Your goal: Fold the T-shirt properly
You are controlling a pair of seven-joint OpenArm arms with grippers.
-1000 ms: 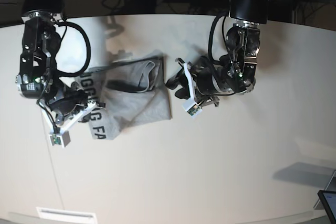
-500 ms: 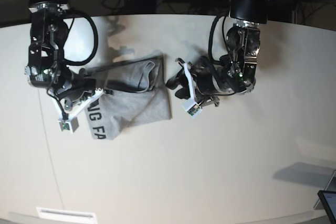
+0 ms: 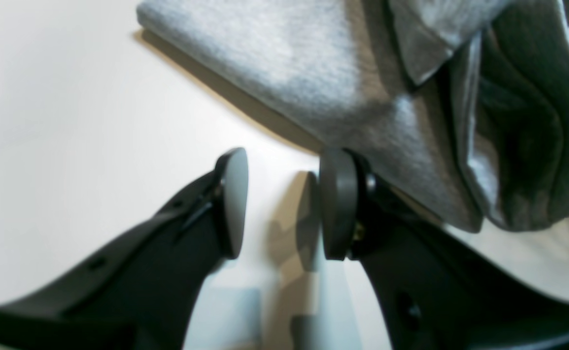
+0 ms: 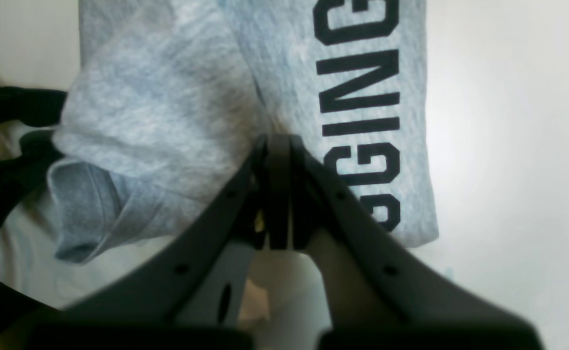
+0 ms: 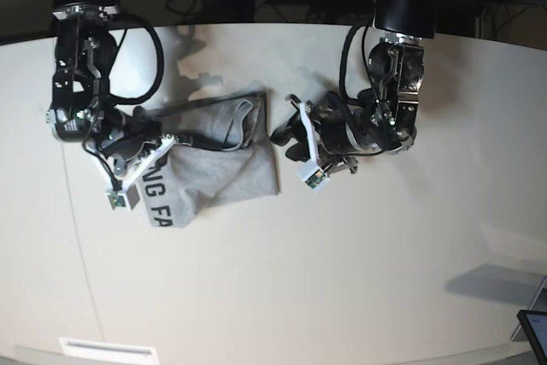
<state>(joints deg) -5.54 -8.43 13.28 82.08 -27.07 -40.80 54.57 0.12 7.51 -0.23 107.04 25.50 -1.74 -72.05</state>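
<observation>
One wrist view shows T-shirt (image 4: 177, 121) lettering, other plain

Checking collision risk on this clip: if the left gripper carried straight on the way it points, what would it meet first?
Most likely the T-shirt. The left gripper is open and empty, and its fingertips aim at the shirt's folded edge, just past a strip of bare table. Depth is hard to judge; one pad may already be at the cloth.

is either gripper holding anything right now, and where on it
The right gripper pinches the T-shirt at a fold beside the lettering. The left gripper is open and empty.
</observation>
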